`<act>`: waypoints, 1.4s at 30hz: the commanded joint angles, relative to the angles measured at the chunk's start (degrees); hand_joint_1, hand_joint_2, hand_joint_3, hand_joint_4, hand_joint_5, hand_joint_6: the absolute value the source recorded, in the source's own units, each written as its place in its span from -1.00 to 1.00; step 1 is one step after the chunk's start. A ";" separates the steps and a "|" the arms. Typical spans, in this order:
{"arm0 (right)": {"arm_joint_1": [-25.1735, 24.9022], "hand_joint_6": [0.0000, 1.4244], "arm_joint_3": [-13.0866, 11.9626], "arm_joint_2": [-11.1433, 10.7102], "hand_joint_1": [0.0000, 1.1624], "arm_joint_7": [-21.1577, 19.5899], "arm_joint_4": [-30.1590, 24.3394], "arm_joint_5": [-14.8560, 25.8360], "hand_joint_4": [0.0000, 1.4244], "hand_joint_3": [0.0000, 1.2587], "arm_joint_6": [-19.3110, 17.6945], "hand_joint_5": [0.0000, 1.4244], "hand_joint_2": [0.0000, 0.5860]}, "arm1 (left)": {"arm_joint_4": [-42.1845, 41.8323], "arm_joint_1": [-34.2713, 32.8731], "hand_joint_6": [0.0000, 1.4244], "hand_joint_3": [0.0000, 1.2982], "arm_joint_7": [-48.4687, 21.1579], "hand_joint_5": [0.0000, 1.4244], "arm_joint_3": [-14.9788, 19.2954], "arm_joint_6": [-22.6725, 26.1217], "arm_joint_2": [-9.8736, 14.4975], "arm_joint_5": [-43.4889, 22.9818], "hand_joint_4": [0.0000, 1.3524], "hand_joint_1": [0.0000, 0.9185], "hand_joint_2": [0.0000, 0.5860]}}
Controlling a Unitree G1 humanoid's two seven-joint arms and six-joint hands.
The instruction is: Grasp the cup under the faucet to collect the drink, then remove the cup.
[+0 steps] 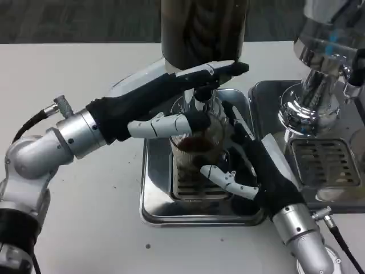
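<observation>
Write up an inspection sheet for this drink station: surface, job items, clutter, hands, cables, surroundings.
Surface: white table, a few dark specks.
Job items: clear cup holding dark drink, upright on the steel drip tray beneath the dispenser.
Clutter: nothing seen.
Hands: right hand grips the cup; left hand reaches over the tap area, what it touches is unclear.
Cables: black cable at left forearm, another at right.
Surroundings: second chrome dispenser and tray to the right; dark carpet behind.

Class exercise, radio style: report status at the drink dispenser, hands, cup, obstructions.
Right hand holds cup under faucet, dark drink inside. Left hand up at faucet, fingers above the cup. Cup stands over drip tray. Nothing blocking removal.
</observation>
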 commanded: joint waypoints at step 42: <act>0.84 -0.86 -0.27 -1.05 -0.07 3.62 -0.74 4.27 -1.00 -1.00 -3.84 -0.99 -0.19 | -2.01 6.72 -0.83 -0.54 -6.94 -0.78 16.59 13.35 -0.34 -13.41 -0.67 -1.00 -0.57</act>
